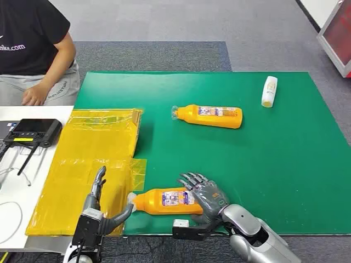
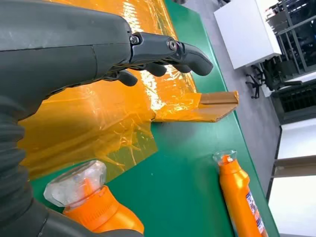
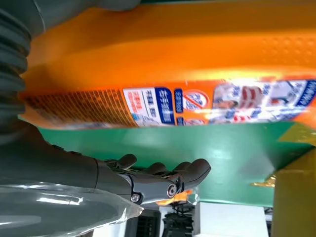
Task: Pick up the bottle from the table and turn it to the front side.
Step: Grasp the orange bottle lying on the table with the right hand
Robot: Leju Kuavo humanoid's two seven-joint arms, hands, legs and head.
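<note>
head view has the right hand [image 1: 205, 196] cupped around the near orange bottle [image 1: 168, 199] lying on the green mat [image 1: 289, 164]. left hand [image 1: 101, 211] is spread open beside its cap, holding nothing.

The table [image 1: 289, 164] is covered in plain deep green. On it the near bottle [image 1: 168, 200] is bright orange, with a clear cap and a label in white, blue and red (the small print is unreadable). The far bottle [image 1: 209, 116] has the same orange body and a similar label. A small bottle [image 1: 269, 91] is white with a touch of yellow. The plastic sheet [image 1: 95, 159] is glossy translucent amber-yellow. The right hand [image 1: 205, 193] is dark grey on a silver arm; the left hand [image 1: 101, 211] is dark grey too. The floor [image 1: 174, 22] is grey carpet. A person [image 1: 33, 38] wears a black shirt with white lettering.
</note>
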